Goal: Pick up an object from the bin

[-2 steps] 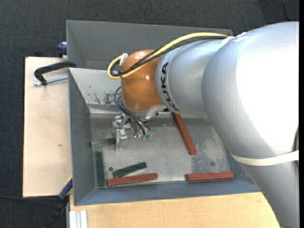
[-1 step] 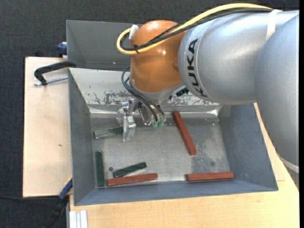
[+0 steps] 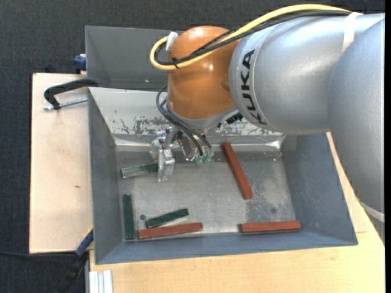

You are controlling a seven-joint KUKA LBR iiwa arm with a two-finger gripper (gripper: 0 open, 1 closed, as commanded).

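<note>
My gripper (image 3: 165, 163) hangs below the orange wrist cover over the back left part of the bin floor. Its metal fingers point down and end right at a pale green flat strip (image 3: 139, 170) that lies on the floor and sticks out to their left. Whether the strip sits between the fingers or just beside them cannot be made out. A red-brown bar (image 3: 237, 171) lies slantwise on the floor to the right of the gripper.
Along the front of the bin lie a dark green bar (image 3: 127, 216) at the left wall, a short dark green strip (image 3: 167, 218), a red-brown bar (image 3: 170, 229) and another red-brown bar (image 3: 269, 227) at the right. The big arm covers the bin's back right.
</note>
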